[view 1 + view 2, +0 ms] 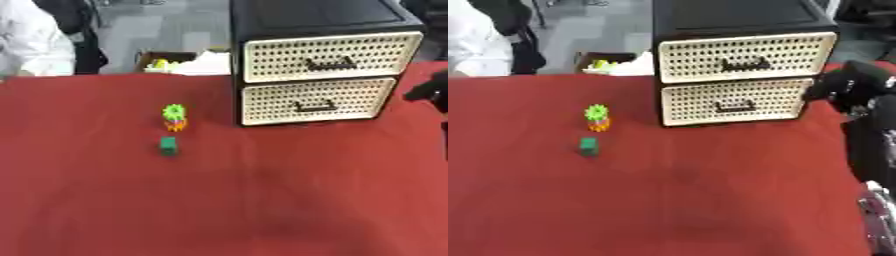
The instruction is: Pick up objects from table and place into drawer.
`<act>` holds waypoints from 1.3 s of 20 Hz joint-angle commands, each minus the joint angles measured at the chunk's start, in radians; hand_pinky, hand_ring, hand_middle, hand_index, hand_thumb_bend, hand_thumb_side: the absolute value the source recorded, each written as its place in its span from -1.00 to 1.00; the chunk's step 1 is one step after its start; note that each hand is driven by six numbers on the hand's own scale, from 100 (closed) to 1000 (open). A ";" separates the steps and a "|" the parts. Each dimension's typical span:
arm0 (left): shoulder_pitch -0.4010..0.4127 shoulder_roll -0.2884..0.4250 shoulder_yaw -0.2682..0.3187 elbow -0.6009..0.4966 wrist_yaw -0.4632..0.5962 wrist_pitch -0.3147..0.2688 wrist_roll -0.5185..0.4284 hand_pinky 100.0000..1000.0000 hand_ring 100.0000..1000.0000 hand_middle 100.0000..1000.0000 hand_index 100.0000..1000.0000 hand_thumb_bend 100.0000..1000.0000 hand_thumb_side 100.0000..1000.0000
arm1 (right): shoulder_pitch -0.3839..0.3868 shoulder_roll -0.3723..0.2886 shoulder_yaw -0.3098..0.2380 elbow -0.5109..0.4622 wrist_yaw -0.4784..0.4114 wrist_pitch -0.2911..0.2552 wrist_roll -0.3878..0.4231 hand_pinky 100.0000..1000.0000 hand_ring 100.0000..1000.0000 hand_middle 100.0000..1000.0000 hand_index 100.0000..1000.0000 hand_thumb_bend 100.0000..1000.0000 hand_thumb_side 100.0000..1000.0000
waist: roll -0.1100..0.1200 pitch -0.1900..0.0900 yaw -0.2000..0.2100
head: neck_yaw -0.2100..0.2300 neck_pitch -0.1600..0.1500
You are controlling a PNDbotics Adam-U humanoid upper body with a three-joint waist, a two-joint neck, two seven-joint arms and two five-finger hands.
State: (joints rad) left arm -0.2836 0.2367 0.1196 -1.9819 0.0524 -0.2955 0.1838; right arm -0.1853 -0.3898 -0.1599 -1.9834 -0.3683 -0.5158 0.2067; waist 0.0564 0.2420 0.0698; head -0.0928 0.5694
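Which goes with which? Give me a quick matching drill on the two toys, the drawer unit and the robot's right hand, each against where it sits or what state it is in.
Things:
1. green block
2. light green and orange toy
3. drawer unit
4. right hand

Places or states:
A. both drawers shut, standing at the far right of the red cloth
B. raised at the right edge, just right of the drawers
C. nearest the robot of the two small things
D. just beyond the block, left of the lower drawer

Pairs: 1-C, 2-D, 3-A, 4-B
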 commanded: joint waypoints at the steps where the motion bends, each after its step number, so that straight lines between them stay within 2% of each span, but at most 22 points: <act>1: -0.016 0.035 0.000 -0.018 0.005 -0.002 0.011 0.35 0.33 0.25 0.51 -1.00 0.57 | -0.017 -0.049 -0.004 -0.017 -0.015 -0.003 -0.010 0.20 0.24 0.28 0.61 -1.00 0.35 | 0.001 -0.004 -0.009 | 0.007 -0.024; 8: -0.010 0.034 -0.002 -0.018 -0.001 0.014 0.020 0.35 0.33 0.25 0.51 -1.00 0.59 | -0.015 -0.074 -0.003 -0.017 -0.014 -0.003 -0.015 0.20 0.24 0.28 0.61 -1.00 0.35 | 0.004 0.000 -0.018 | 0.009 0.003; 15: -0.006 0.033 -0.003 -0.018 -0.010 0.019 0.024 0.34 0.33 0.25 0.50 -1.00 0.60 | -0.007 -0.137 -0.008 -0.017 0.016 -0.065 -0.027 0.19 0.24 0.29 0.63 -1.00 0.36 | 0.005 0.015 -0.016 | 0.013 0.024; 20: -0.005 0.031 -0.003 -0.018 -0.022 0.019 0.020 0.34 0.33 0.25 0.50 -1.00 0.62 | 0.014 -0.213 -0.022 -0.017 0.110 -0.144 -0.042 0.17 0.23 0.26 0.66 -1.00 0.40 | 0.002 0.038 -0.011 | 0.022 0.040; 23: -0.002 0.029 -0.002 -0.018 -0.029 0.019 0.019 0.34 0.33 0.25 0.50 -1.00 0.62 | 0.037 -0.267 -0.033 -0.017 0.184 -0.196 -0.080 0.16 0.21 0.18 0.68 -1.00 0.39 | -0.001 0.048 -0.006 | 0.024 0.036; 26: 0.000 0.027 -0.002 -0.018 -0.033 0.019 0.018 0.34 0.33 0.25 0.50 -1.00 0.63 | 0.058 -0.323 -0.038 -0.017 0.260 -0.236 -0.126 0.12 0.11 0.07 0.70 -1.00 0.44 | -0.002 0.055 -0.001 | 0.024 0.029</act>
State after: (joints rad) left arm -0.2802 0.2449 0.1138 -1.9819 0.0233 -0.2770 0.2036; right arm -0.1239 -0.6601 -0.1848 -1.9834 -0.1418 -0.7337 0.0975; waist 0.0589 0.3122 0.0692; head -0.0717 0.6043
